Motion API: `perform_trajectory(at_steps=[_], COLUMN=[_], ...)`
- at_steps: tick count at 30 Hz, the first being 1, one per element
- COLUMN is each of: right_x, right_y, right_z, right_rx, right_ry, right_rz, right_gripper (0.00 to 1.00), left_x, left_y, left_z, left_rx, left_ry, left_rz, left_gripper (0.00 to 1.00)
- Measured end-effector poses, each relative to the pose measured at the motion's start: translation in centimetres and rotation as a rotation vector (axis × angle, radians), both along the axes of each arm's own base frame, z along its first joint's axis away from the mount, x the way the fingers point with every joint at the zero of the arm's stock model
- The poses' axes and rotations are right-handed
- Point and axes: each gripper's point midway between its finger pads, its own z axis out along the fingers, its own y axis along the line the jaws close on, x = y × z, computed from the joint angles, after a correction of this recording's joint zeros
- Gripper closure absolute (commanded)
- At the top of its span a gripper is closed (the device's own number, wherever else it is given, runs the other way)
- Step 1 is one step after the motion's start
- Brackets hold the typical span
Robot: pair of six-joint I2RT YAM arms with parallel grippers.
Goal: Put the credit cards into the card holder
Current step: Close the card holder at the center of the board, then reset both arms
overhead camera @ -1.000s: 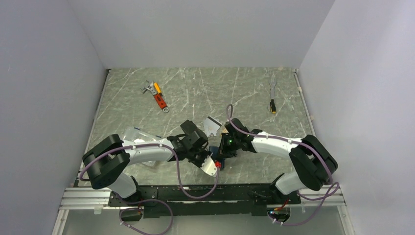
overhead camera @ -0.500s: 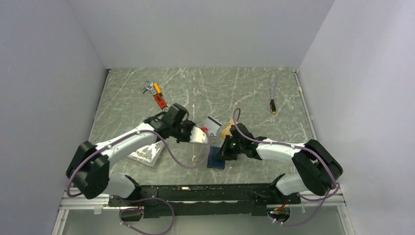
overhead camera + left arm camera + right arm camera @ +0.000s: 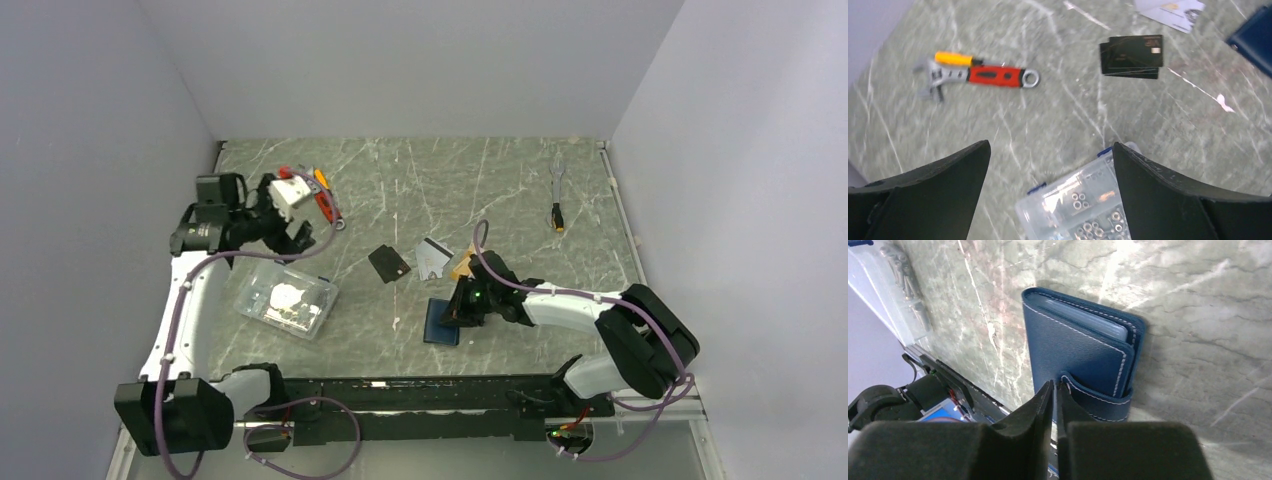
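The navy card holder (image 3: pixel 441 322) (image 3: pixel 1083 347) lies folded flat on the table near the front. My right gripper (image 3: pixel 461 310) (image 3: pixel 1055 385) is at its near edge beside the snap tab. Its jaws stand a thin slit apart, and I see nothing between them. Credit cards lie behind the holder: two stacked black cards (image 3: pixel 389 263) (image 3: pixel 1132 50), a silver-white card (image 3: pixel 432 257) (image 3: pixel 1170 7), and an orange-gold card (image 3: pixel 462 266) partly under the right arm. My left gripper (image 3: pixel 288 212) (image 3: pixel 1050 145) hangs wide open and empty at the far left, away from the cards.
A clear plastic box of nuts (image 3: pixel 286 298) (image 3: pixel 1083 202) sits under the left gripper. A red-handled wrench and a yellow-handled tool lie at the back left. A small screwdriver (image 3: pixel 557 190) lies at the back right. Walls close in the table on three sides.
My left arm swung from the centre to the far left and its jaws opened wide. The black cards now lie where it was. My right jaws parted slightly at the card holder.
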Motion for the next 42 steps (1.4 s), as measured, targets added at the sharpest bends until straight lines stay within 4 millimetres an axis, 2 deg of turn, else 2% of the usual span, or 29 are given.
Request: perform_trajectory(at_steps=[3,4,5,8,10,13,14,17,20,22,24,25,27,29,30,32,35,38,40,42], right_x=[0.3,0.6,0.9,2.2,2.7,3.1,3.4,5.1,8.3,10.2,12.1,13.1,15.8,18.0,19.1,20.1,18.8,16.5,16.1,16.1], right_y=[0.4,0.4,0.3,-0.1,-0.7,-1.5,-1.6,-0.7,1.5,2.3,2.0,1.4,-1.4,-5.0,-7.5,-11.8,-18.4,-22.7,-25.2,-27.5], right_z=[0.9,1.2,1.4,2.8,3.1,3.8,4.4,8.1,14.9,19.5,23.1,24.2,25.8,25.4,24.5,22.2,16.6,12.3,11.1,11.1], right_rx=[0.002,-0.006,-0.016,-0.054,-0.096,-0.166,-0.184,-0.187,-0.129,-0.093,-0.080,-0.086,-0.133,-0.214,-0.275,-0.392,-0.633,-0.830,-0.916,-0.970], right_ry=[-0.034,-0.054,-0.073,-0.146,-0.171,-0.190,-0.198,-0.259,-0.406,-0.514,-0.596,-0.624,-0.671,-0.679,-0.677,-0.676,-0.703,-0.726,-0.729,-0.742], right_rz=[0.021,0.025,0.022,0.015,0.013,0.025,0.033,0.061,0.079,0.078,0.055,0.032,-0.052,-0.158,-0.228,-0.332,-0.428,-0.445,-0.492,-0.567], right_gripper=[0.52,0.39,0.31,0.14,0.01,0.00,0.00,0.00,0.00,0.00,0.00,0.00,0.00,0.00,0.00,0.00,0.00,0.00,0.00,0.00], left_x=[0.6,0.7,0.7,1.4,2.1,1.7,1.4,0.5,0.1,0.0,0.0,0.0,-0.5,-0.8,-0.8,-0.5,-0.1,0.5,0.9,1.4], left_y=[2.8,3.4,3.8,5.8,8.8,13.2,14.0,13.5,12.7,12.4,12.3,12.1,11.7,11.2,11.0,10.8,10.2,9.9,10.0,10.0], left_z=[0.2,-0.1,-0.4,-1.0,-1.4,-2.0,-2.1,-2.2,-2.7,-3.8,-5.5,-6.6,-9.0,-10.8,-11.3,-11.7,-12.0,-12.3,-12.2,-11.9], left_rx=[-0.062,-0.080,-0.097,-0.206,-0.305,-0.384,-0.392,-0.402,-0.403,-0.414,-0.433,-0.442,-0.465,-0.488,-0.489,-0.487,-0.473,-0.470,-0.468,-0.473], left_ry=[0.052,0.077,0.109,0.238,0.276,0.254,0.237,0.177,0.120,0.101,0.094,0.095,0.110,0.110,0.095,0.046,-0.028,-0.073,-0.110,-0.135], left_rz=[0.140,0.166,0.181,0.253,0.378,0.574,0.614,0.634,0.620,0.616,0.617,0.620,0.632,0.635,0.629,0.613,0.575,0.550,0.539,0.531], left_gripper=[0.01,0.01,0.01,0.01,0.01,0.01,0.01,0.01,0.01,0.01,0.01,0.01,0.01,0.01,0.01,0.01,0.01,0.01,0.01,0.01])
